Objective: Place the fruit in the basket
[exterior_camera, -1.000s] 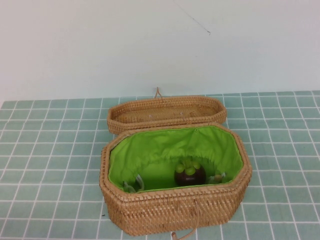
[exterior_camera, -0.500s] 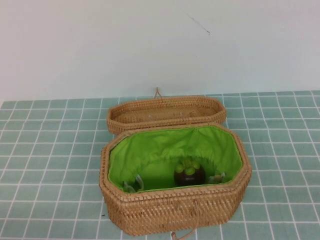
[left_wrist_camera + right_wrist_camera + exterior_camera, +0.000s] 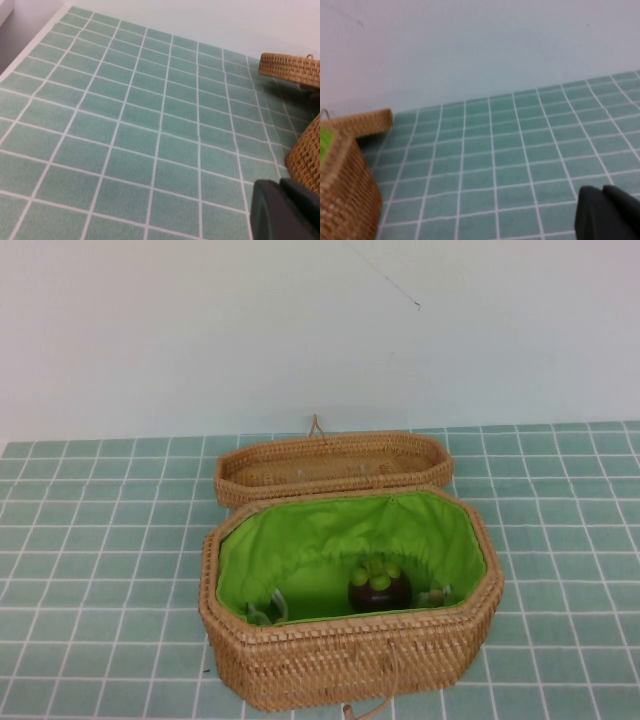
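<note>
The tan woven basket (image 3: 345, 655) stands open at the front middle of the tiled table, with its green lining showing. Its lid (image 3: 330, 465) lies folded back behind it. The dark maroon fruit (image 3: 379, 587) with yellow-green leaves sits inside the basket, near the front wall. Neither arm shows in the high view. My left gripper (image 3: 281, 184) is shut and empty, low over the tiles to the left of the basket (image 3: 307, 155). My right gripper (image 3: 603, 190) is shut and empty, over the tiles to the right of the basket (image 3: 345, 200).
A green tiled cloth (image 3: 100, 540) covers the table, with a plain white wall (image 3: 300, 330) behind it. A loop clasp (image 3: 316, 425) sticks up at the lid's far edge. The lid also shows in the left wrist view (image 3: 290, 69) and the right wrist view (image 3: 362, 122).
</note>
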Robot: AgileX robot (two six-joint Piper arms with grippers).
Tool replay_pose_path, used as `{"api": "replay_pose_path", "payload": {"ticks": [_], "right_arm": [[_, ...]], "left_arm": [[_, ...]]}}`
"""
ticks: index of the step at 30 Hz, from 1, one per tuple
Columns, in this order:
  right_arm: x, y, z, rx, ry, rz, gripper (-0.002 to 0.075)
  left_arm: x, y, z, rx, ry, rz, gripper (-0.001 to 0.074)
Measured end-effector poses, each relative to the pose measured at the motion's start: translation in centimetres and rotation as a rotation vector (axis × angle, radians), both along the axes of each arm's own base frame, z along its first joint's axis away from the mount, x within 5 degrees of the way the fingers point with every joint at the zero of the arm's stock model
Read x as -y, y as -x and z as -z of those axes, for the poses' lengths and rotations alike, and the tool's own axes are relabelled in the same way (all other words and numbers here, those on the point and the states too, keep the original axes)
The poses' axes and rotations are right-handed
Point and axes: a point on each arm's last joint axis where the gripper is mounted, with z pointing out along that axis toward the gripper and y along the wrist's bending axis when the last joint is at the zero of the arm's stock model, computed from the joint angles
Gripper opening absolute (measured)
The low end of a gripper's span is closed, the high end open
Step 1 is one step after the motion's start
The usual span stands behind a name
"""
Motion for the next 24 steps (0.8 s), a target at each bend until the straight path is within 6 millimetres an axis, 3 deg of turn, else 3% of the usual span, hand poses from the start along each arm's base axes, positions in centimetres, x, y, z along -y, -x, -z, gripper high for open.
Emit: {"api": "replay_pose_path", "payload": {"ticks": [9,24], "right_arm": [[0.6,-0.5,3.5,-0.103,0.201,0.027,0.0001],[0.8,-0.5,3.4,-0.085,0.204,0.077,0.0000]], "left_arm": [[0.0,0.0,0.0,0.000,-0.001,0.000,-0.0003],[0.0,0.0,0.0,0.000,-0.001,0.000,-0.0003]]}}
